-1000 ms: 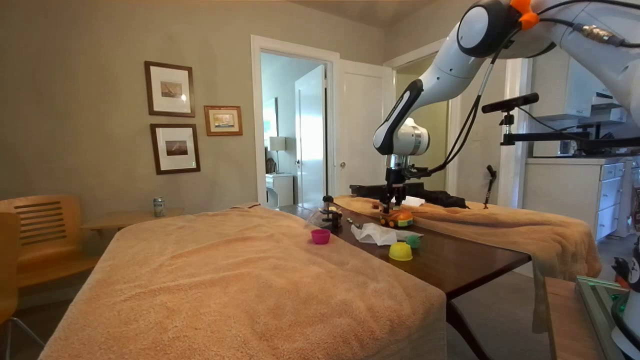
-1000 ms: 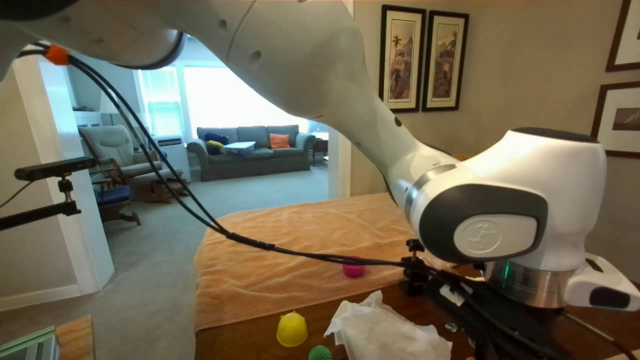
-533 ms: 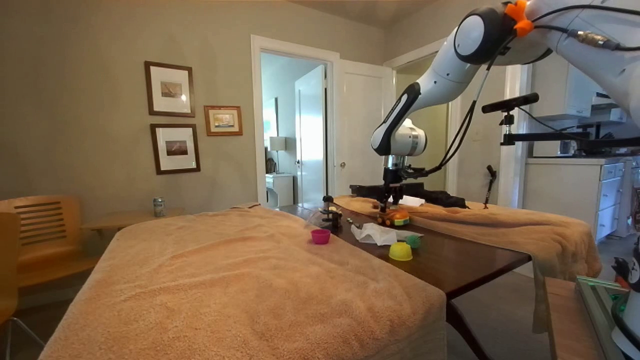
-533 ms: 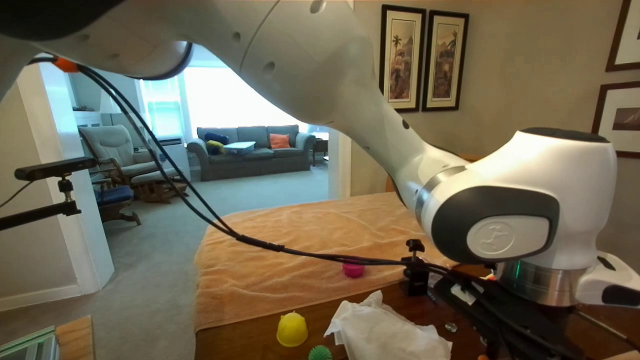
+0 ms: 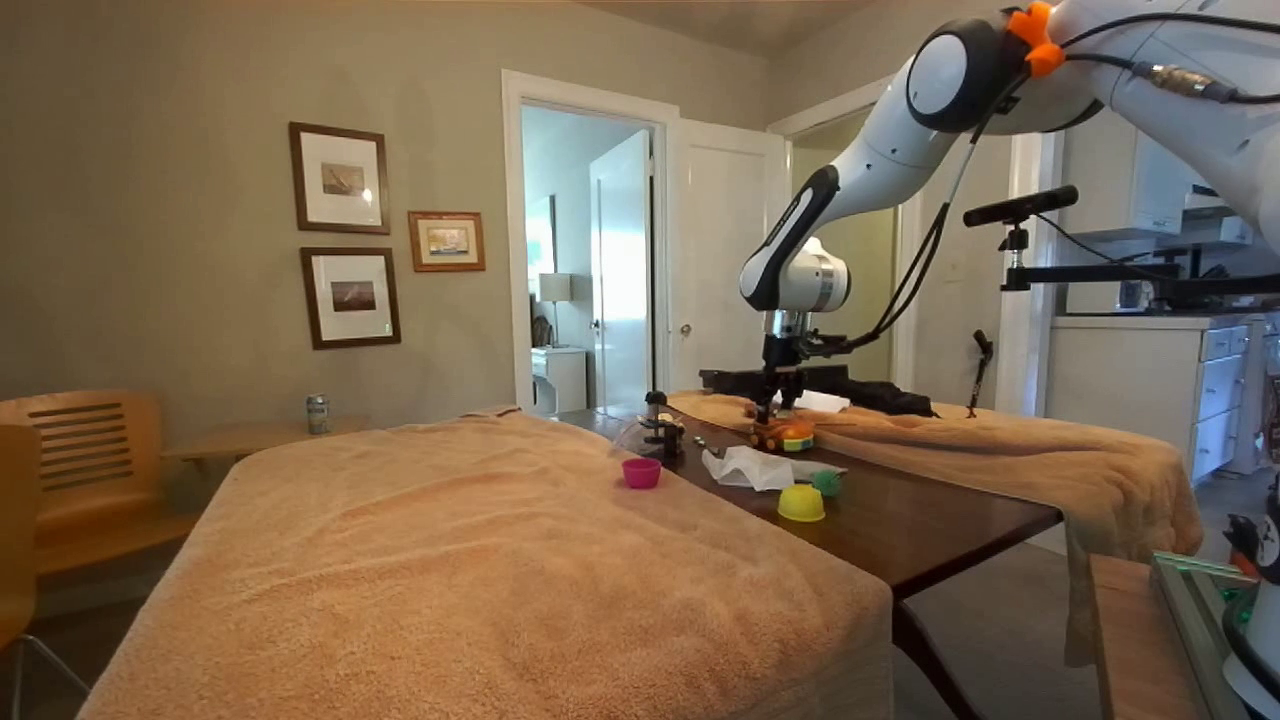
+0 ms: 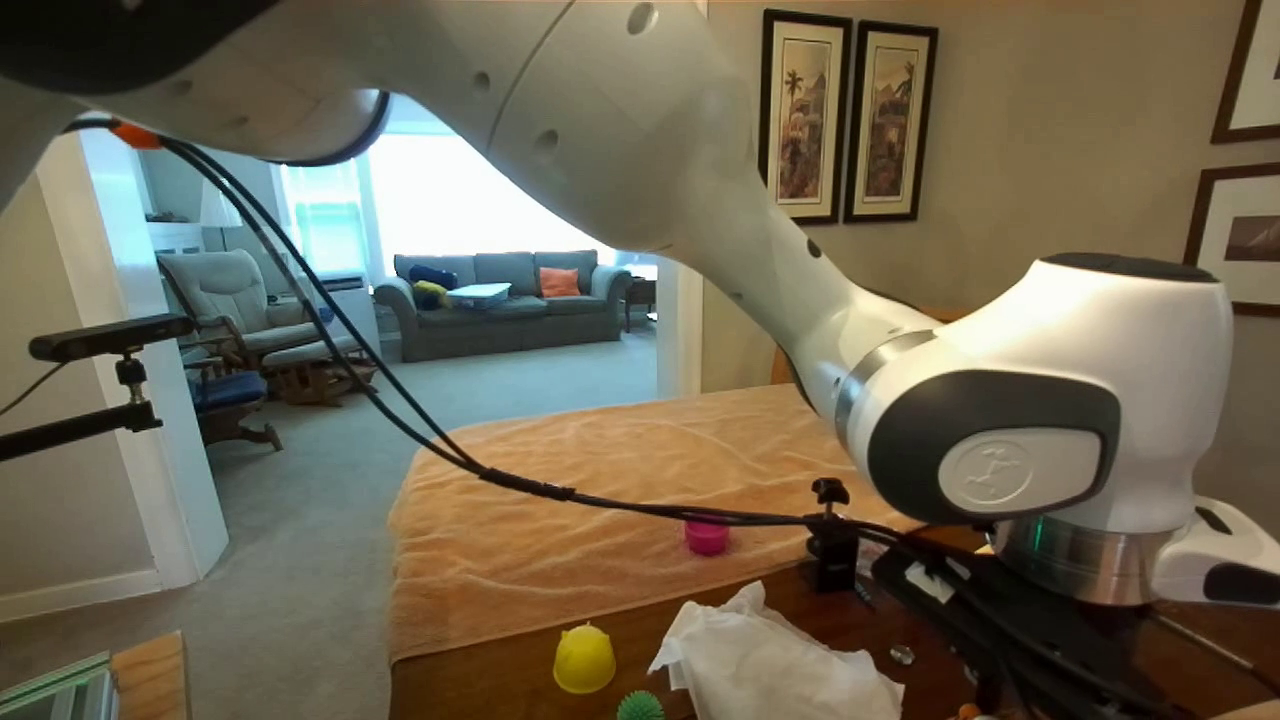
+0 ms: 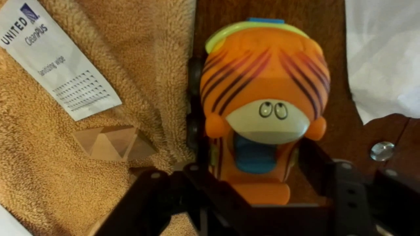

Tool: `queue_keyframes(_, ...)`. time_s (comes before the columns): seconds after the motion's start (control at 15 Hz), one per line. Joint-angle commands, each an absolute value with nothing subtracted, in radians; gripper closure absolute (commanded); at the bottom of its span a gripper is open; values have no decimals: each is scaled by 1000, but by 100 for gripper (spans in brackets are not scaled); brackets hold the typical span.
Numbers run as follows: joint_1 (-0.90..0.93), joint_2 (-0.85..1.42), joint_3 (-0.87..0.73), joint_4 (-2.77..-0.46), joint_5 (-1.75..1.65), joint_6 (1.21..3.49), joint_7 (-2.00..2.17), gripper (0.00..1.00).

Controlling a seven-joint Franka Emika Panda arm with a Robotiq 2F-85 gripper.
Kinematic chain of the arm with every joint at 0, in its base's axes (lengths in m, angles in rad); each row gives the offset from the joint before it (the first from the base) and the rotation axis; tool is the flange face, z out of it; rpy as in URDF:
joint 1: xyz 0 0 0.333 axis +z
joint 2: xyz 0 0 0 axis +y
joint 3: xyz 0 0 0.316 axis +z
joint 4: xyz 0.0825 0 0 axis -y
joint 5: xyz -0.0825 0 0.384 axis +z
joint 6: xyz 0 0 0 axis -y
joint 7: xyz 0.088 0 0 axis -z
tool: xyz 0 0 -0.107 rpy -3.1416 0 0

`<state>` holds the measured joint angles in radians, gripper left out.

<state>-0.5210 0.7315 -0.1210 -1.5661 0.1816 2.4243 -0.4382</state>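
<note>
Your gripper (image 7: 254,153) clasps the orange wheeled toy (image 7: 265,88) just beside the towel (image 7: 175,82), and both have shifted together away from the bare corner of the tabletop (image 5: 930,525), so your hold seems sound.

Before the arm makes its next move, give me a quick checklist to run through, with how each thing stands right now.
1. Gripper closed on the orange toy: ok, looks snug against both sides in the wrist view.
2. Toy top side up: ok, its eyes show from above.
3. Grip centred along the toy: not ok, nearer the end shown lowest in the wrist view.
4. Toy apart from the white sheet and the clear bead: ok.
5. Toy free of the towel: cannot tell, its wheels run right along the towel's edge.
6. Toy lifted off the table: cannot tell, its underside is hidden.
</note>
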Motion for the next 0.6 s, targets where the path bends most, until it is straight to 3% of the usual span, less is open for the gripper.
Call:
queue_keyframes(0.0,-535,732,-103,-1538,187,2400,-418,8)
queue_keyframes(0.27,-529,723,-112,-1539,182,2397,-395,0)
queue_keyframes(0.53,-533,708,-110,-1544,188,2396,-387,0)
